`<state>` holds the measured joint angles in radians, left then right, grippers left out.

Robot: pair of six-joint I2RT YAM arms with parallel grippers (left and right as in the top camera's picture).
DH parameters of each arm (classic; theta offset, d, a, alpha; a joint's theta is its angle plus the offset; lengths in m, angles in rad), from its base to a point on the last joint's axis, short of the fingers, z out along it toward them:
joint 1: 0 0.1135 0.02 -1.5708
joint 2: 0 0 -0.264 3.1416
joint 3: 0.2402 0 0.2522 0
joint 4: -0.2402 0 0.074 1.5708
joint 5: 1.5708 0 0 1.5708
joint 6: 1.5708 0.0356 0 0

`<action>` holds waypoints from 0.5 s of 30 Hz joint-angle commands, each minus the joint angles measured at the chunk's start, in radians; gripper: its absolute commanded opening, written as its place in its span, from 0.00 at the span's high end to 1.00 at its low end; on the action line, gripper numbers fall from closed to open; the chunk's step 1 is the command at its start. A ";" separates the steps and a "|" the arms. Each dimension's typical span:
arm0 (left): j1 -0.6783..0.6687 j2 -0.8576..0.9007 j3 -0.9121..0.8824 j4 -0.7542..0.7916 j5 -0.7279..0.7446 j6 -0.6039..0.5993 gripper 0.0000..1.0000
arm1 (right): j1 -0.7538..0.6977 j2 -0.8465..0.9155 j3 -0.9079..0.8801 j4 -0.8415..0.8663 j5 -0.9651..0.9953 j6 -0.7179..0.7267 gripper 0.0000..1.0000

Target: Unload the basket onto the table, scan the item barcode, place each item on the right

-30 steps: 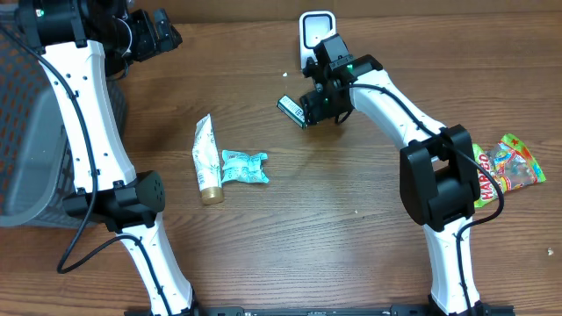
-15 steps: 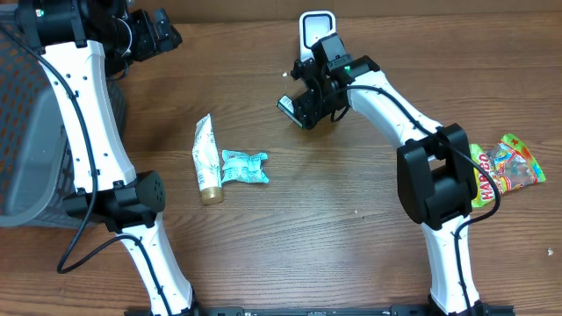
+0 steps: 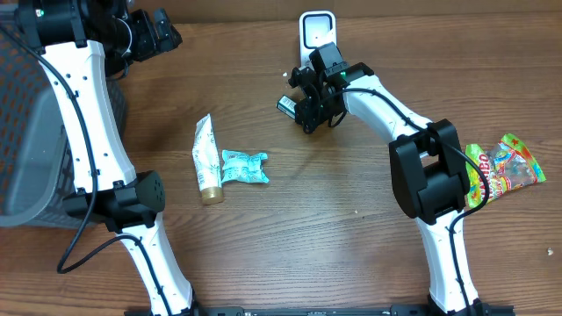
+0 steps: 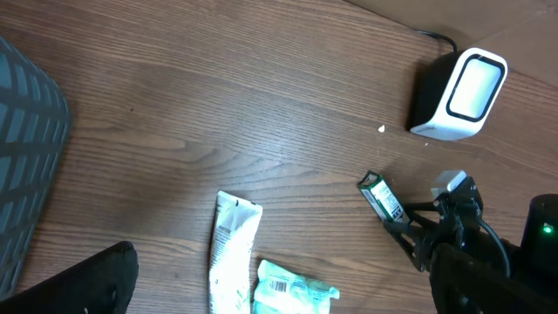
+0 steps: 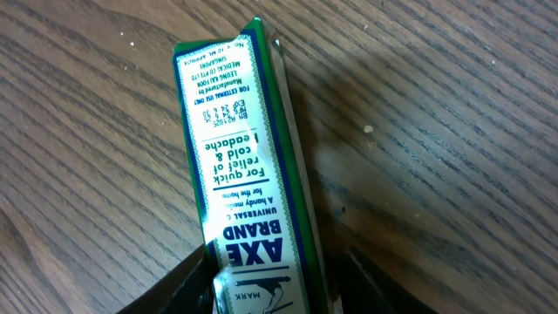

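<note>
A small green and white box (image 3: 288, 105) (image 4: 381, 194) lies flat on the wood table just in front of the white barcode scanner (image 3: 316, 31) (image 4: 462, 87). My right gripper (image 3: 306, 112) (image 5: 277, 257) straddles the near end of the box (image 5: 244, 157). Its left finger touches the box's edge, and a thin strip of table shows between the box and the right finger. My left gripper (image 3: 162, 31) (image 4: 279, 296) hangs wide open and empty high at the back left, well away from the box.
A white tube (image 3: 206, 158) (image 4: 231, 253) and a teal packet (image 3: 243, 167) (image 4: 292, 292) lie side by side at the table's middle left. A colourful candy bag (image 3: 505, 167) sits at the right edge. A grey mesh basket (image 3: 26, 132) (image 4: 26, 157) stands on the left.
My right gripper slid left over the green box and its jaws narrowed around it. The box shifted slightly. The left arm stayed still.
</note>
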<state>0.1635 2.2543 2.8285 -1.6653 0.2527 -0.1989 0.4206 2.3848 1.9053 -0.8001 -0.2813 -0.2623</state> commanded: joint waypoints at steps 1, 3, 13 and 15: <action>0.000 -0.010 0.013 -0.002 -0.002 0.012 0.00 | 0.005 0.021 -0.008 0.006 -0.002 0.005 0.56; 0.000 -0.010 0.013 -0.002 -0.002 0.013 0.00 | 0.005 0.021 -0.008 0.008 0.025 0.008 0.62; -0.002 -0.010 0.012 -0.002 -0.001 0.012 0.00 | 0.006 0.006 0.056 -0.026 0.213 0.080 0.86; -0.002 -0.010 0.013 -0.002 -0.001 0.012 0.00 | 0.009 0.002 0.093 -0.055 0.270 0.082 0.88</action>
<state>0.1635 2.2543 2.8285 -1.6650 0.2527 -0.1989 0.4271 2.3875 1.9362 -0.8291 -0.1402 -0.1986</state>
